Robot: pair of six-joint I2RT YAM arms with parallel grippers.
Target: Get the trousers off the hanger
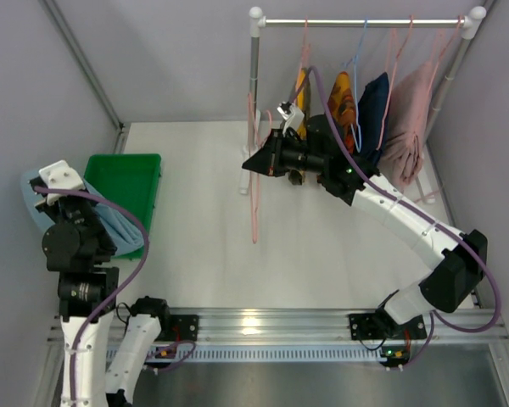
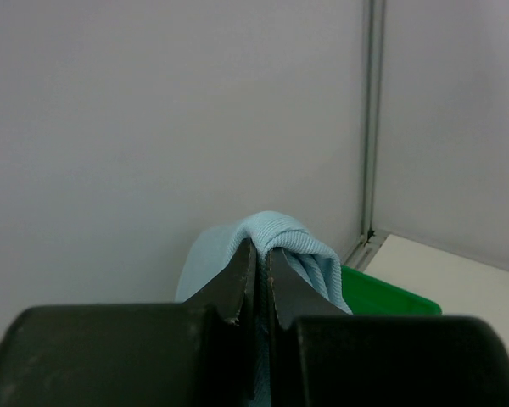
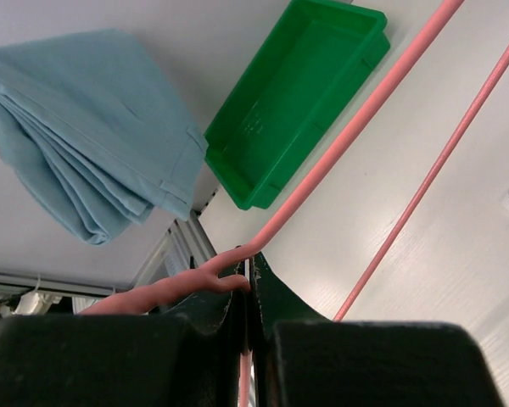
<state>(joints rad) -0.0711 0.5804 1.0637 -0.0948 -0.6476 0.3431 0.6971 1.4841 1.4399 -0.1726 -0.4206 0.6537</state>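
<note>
The light blue trousers (image 3: 76, 127) are judged already freed. They are pinched at a fold by the jaws of the left gripper (image 2: 259, 254), closed tight on the cloth, and held aloft at about 9 o'clock of the worktop (image 1: 237, 229), beside the green bin (image 1: 127, 165). An empty pink hanger (image 3: 348, 144) is clamped in the closed jaws of the right gripper (image 3: 248, 275). A release into the bin is probably called for next, then attention to the yellow patterned pair (image 1: 301, 85), partly hidden on the rack (image 1: 365, 21) at 1 o'clock. The blue cloth is seen hanging in loose folds, soft and finely ribbed.
</note>
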